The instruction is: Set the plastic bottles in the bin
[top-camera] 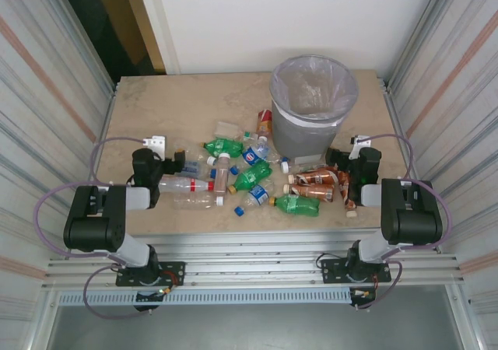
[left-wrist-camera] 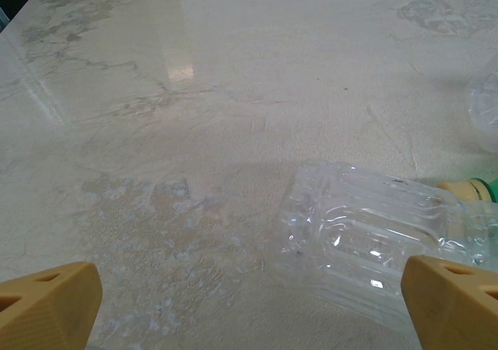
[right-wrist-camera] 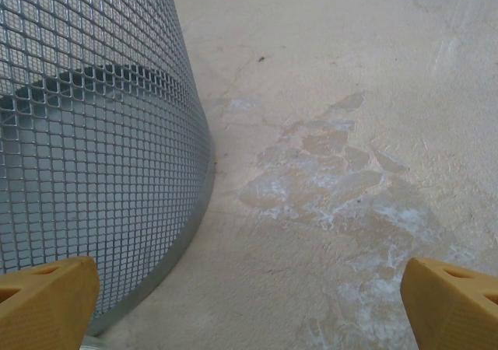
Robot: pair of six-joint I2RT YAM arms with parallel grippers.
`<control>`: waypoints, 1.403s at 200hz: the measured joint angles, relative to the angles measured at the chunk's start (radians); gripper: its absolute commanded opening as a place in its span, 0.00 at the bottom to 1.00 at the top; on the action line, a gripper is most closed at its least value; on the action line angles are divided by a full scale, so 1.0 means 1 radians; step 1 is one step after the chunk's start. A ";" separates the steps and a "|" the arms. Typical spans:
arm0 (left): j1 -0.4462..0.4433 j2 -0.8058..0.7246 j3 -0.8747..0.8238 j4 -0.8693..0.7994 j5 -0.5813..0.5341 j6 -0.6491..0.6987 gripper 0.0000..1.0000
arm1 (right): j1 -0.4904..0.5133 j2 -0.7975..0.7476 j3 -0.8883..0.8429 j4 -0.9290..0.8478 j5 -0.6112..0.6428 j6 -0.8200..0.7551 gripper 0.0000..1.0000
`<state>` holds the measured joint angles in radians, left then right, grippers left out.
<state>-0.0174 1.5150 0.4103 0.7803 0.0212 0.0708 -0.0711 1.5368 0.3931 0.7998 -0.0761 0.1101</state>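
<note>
- The plastic bottles [top-camera: 254, 175] lie on their sides in a loose heap at the middle of the surface [top-camera: 171, 109], green, clear and brown-labelled ones mixed.
- The bin [top-camera: 299, 136], grey mesh with a clear liner folded over its rim, stands upright just behind the heap's right end.
- The left gripper [top-camera: 177, 162] sits at the heap's left edge, jaws spread wide, pinching nothing; its wrist view shows a clear bottle [left-wrist-camera: 366, 233] lying just ahead.
- The right gripper [top-camera: 340, 162] hangs low by the bin's right side, jaws spread wide and empty, the mesh wall [right-wrist-camera: 93, 132] close beside it.
</note>
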 measured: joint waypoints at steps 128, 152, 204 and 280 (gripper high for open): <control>0.000 0.000 0.000 0.000 0.000 0.000 0.99 | 0.000 0.000 0.000 0.000 0.000 0.000 0.98; 0.002 0.000 0.000 0.000 0.005 -0.001 0.99 | 0.000 0.000 0.000 0.000 0.000 0.000 0.98; 0.030 -0.057 -0.034 -0.003 0.006 -0.034 0.99 | -0.013 -0.026 0.000 -0.032 0.001 0.002 0.98; 0.030 -0.383 -0.044 -0.175 -0.050 -0.082 0.99 | -0.069 -0.365 0.013 -0.290 0.102 0.082 0.98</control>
<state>0.0124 1.1320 0.3660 0.6048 -0.0292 -0.0113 -0.1398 1.1721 0.4061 0.5102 0.0261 0.1917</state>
